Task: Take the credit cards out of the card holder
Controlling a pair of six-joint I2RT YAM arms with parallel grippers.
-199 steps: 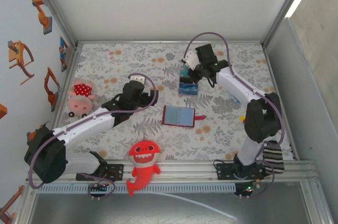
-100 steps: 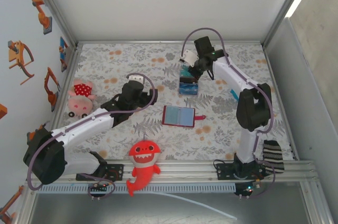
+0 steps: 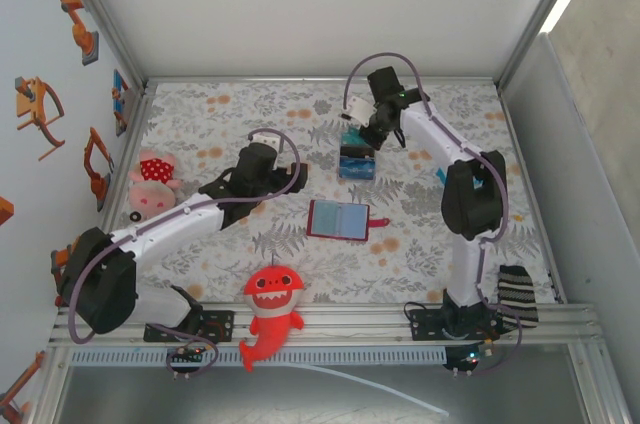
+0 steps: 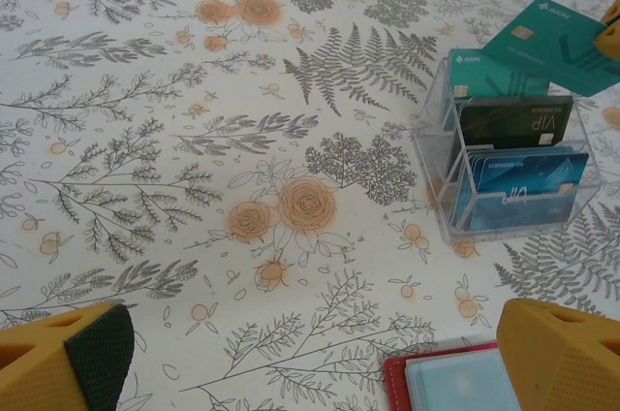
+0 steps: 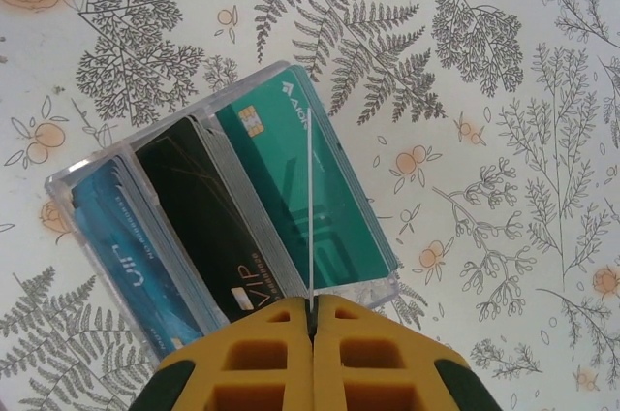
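The card holder (image 3: 338, 219) lies open and flat near the middle of the surface (image 3: 420, 244), bluish panels up. Whether a card is left inside, I cannot tell. The left gripper (image 4: 310, 358) hangs just off the holder's far left corner, jaws wide and empty, with the red corner showing low between its fingers. Toward the far edge, the right gripper (image 5: 312, 309) is clamped on a teal credit card (image 4: 547, 33), held edge-down over a clear box (image 4: 509, 173) of sorted cards, well apart from the holder. The step in hand looks like stowing a drawn card. Next it needs lowering beside the teal stack, then letting go without tipping the box.
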